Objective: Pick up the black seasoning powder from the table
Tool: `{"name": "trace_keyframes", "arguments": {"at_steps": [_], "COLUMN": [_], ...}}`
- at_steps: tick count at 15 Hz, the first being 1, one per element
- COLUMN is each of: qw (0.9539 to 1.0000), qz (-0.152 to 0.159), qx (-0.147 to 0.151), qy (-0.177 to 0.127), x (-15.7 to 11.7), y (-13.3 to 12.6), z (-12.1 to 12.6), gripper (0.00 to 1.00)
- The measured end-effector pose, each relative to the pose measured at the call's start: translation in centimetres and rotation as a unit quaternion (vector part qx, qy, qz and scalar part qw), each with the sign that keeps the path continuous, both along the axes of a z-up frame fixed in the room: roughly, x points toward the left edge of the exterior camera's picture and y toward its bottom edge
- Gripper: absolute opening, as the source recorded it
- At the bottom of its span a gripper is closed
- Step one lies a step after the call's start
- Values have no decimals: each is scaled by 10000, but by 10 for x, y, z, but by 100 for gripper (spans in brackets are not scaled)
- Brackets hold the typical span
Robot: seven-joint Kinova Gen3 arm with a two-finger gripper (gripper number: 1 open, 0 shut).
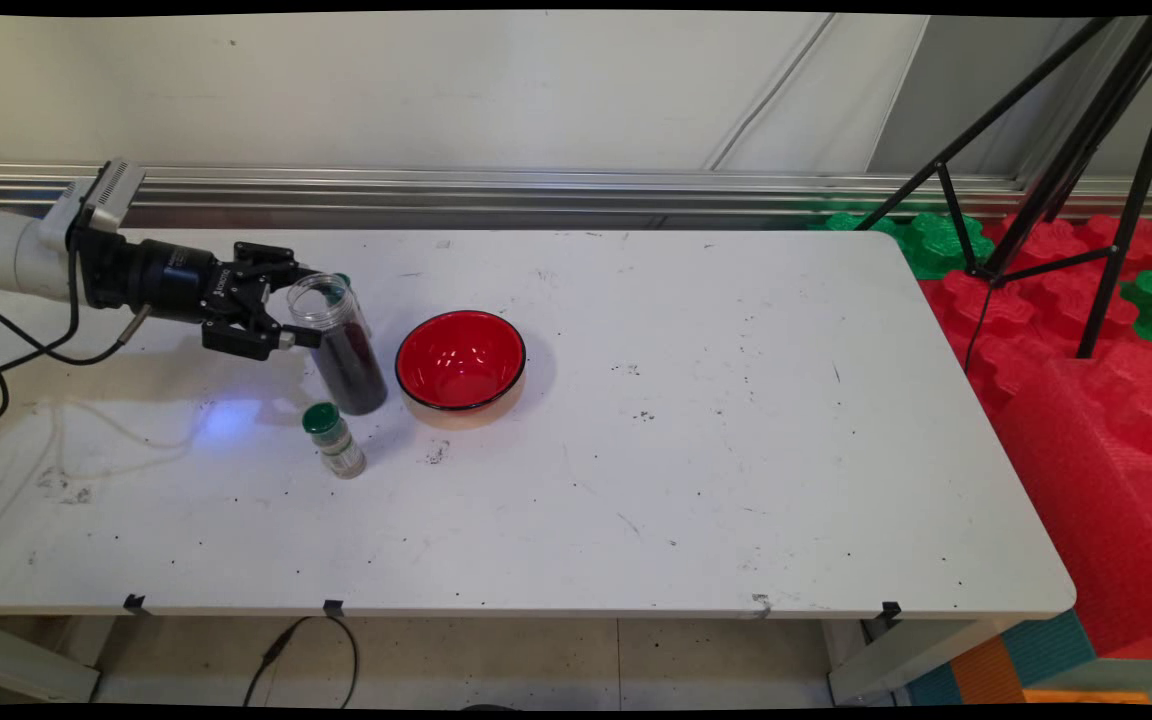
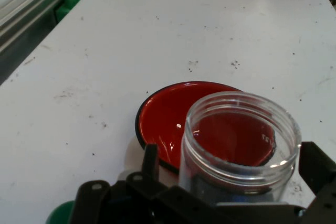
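Main view: gripper reached in from left, low over white table, fingers clamped on neck of clear open jar. Jar part-filled with dark contents, upright, base on table. Red bowl with black rim stood just right of jar. Small green-capped bottle stood upright near jar's base, toward near edge.

Hand view: jar's open mouth filled lower right, held between fingers. Bowl lay directly beyond jar. Green cap showed at bottom left corner.
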State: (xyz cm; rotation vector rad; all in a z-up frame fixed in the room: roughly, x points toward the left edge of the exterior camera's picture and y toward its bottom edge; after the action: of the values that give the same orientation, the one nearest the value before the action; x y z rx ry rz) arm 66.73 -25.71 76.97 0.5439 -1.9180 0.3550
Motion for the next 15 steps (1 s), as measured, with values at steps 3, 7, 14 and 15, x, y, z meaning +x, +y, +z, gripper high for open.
{"name": "trace_keyframes", "arguments": {"at_steps": [3, 7, 14, 15], "qw": [9999, 9996, 9987, 9985], "qz": [36, -21, -58, -59], "qx": [-55, -197, -424, -452], "qy": [110, 192, 282, 298], "x": [2, 4, 1, 0], "y": [1, 3, 6, 7], "z": [-8, -16, -28, -30], "gripper": [100, 100, 100, 100]}}
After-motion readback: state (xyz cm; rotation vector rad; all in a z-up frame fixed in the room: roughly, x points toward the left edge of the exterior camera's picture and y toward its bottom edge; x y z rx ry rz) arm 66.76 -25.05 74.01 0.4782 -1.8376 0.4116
